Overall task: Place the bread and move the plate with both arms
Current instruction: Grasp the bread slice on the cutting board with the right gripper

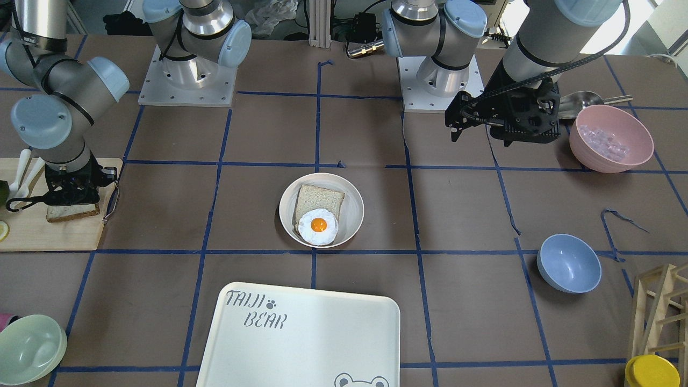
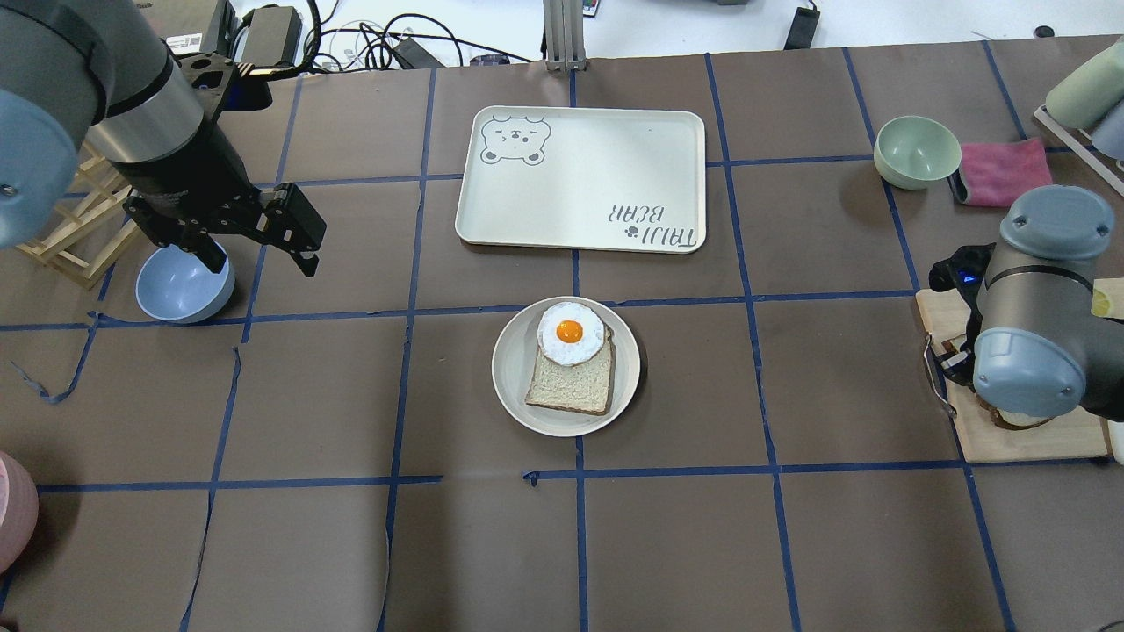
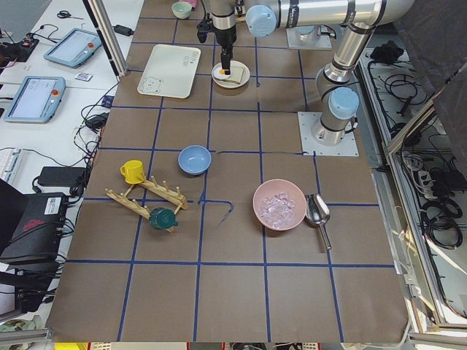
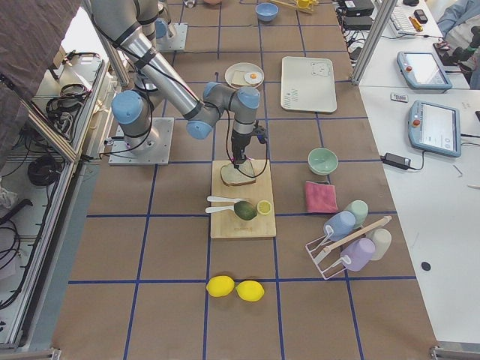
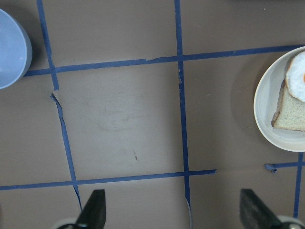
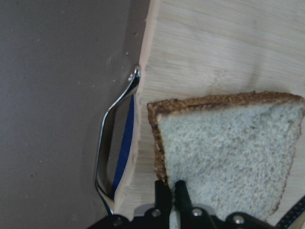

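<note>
Right gripper (image 6: 172,195) is down on the cutting board (image 6: 214,47), its two black fingers drawn almost together and clamped onto the near edge of the bread (image 6: 228,152). The slice is whitish with an open crumb and a dark brown crust along its top and side, and it lies on the pale wood close to the board's metal handle (image 6: 114,124). The front view puts that board on the robot's right side. The right arm (image 1: 51,113) is folded tight above it, wrist dropping straight down onto the slice. Over on the other side, the left gripper (image 2: 261,262) hangs above bare table toward the robot's left end, fingers spread wide with nothing between them. It points down, with the blue bowl (image 2: 180,285) just beside it, and the left arm (image 2: 132,105) slants in from the corner above. In the middle of the table sits the plate (image 1: 352,209), round and cream-white. It carries the flat-topped slice (image 1: 317,199) with a fried egg (image 1: 318,226) overlapping its end. Past it, by the edge across from the robot, lies the white tray (image 1: 322,344), lettered "TAIJI BEAR" with a paw print and a bear's face in one corner.
</note>
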